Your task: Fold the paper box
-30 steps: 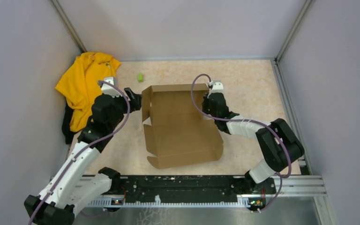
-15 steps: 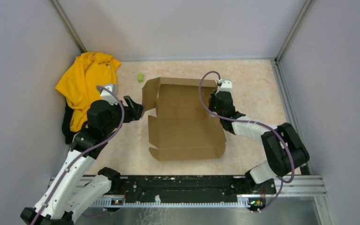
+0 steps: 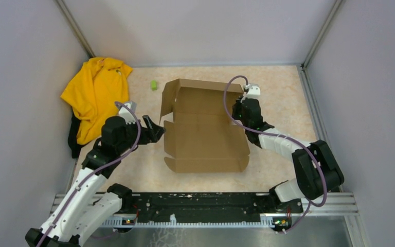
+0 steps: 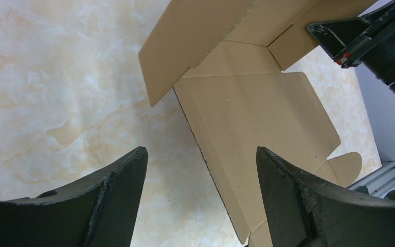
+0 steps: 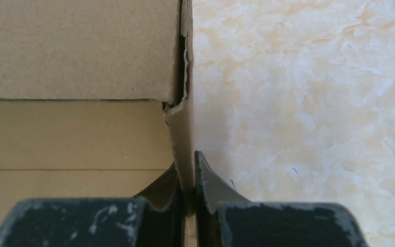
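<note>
The paper box (image 3: 205, 128) is a brown cardboard sheet lying open mid-table, its far wall and left flap raised. My right gripper (image 3: 243, 105) is shut on the box's upright right side flap (image 5: 186, 128), the card pinched between both fingers. My left gripper (image 3: 157, 131) is open and empty, just left of the box's left edge (image 4: 205, 154), which runs between its fingertips (image 4: 133, 164) in the left wrist view. The box also fills the upper right of the left wrist view (image 4: 257, 108).
A yellow cloth garment (image 3: 93, 92) lies bunched at the far left over something black. A small green object (image 3: 154, 85) sits on the table behind the box. Grey walls close in the left, right and back sides. The black rail (image 3: 200, 203) runs along the near edge.
The box has shifted right and toward the back, held by my right gripper. My left gripper has drawn back from the raised left flap and dropped lower, toward the box's left edge.
</note>
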Controlling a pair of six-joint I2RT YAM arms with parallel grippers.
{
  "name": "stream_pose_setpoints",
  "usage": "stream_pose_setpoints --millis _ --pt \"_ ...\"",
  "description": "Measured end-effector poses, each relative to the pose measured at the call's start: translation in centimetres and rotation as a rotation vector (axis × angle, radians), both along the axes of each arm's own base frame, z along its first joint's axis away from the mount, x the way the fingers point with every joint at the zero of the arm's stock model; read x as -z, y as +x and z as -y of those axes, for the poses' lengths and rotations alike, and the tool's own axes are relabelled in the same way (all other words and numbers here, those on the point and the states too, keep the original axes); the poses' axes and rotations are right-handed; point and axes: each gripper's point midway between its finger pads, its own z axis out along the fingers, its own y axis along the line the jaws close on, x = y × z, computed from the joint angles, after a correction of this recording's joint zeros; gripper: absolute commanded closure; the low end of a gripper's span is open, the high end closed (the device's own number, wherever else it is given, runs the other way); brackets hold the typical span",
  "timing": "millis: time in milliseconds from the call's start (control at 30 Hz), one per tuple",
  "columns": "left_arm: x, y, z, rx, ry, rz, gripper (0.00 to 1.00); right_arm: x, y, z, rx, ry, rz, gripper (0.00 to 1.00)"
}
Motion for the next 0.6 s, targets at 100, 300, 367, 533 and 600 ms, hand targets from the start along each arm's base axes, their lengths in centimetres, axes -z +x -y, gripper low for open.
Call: stream_pose_setpoints --millis 100,300,367,533,600 --pt "-0.2 -0.2 0.2 0.014 -0.011 0.003 0.17 -0.3 0.0 0.2 0.003 0.006 0.006 1.0" --pt "-0.4 -0.6 0.6 0.034 -0.036 -0.002 0.17 -0.9 0.0 0.1 0.002 0.019 0.016 1.0" --pt "-0.5 -0.8 0.9 0.043 -0.051 -0.002 0.17 -1.1 -0.1 0.1 0.002 0.023 0.019 1.0" --pt "0.5 -1.3 1.4 0.064 -0.076 -0.031 0.19 -1.4 -0.1 0.1 0.004 0.036 0.024 1.0" --pt "1.0 -1.5 1.5 0.071 -0.078 -0.046 0.22 -1.6 -0.1 0.1 0.005 0.041 0.026 1.0"
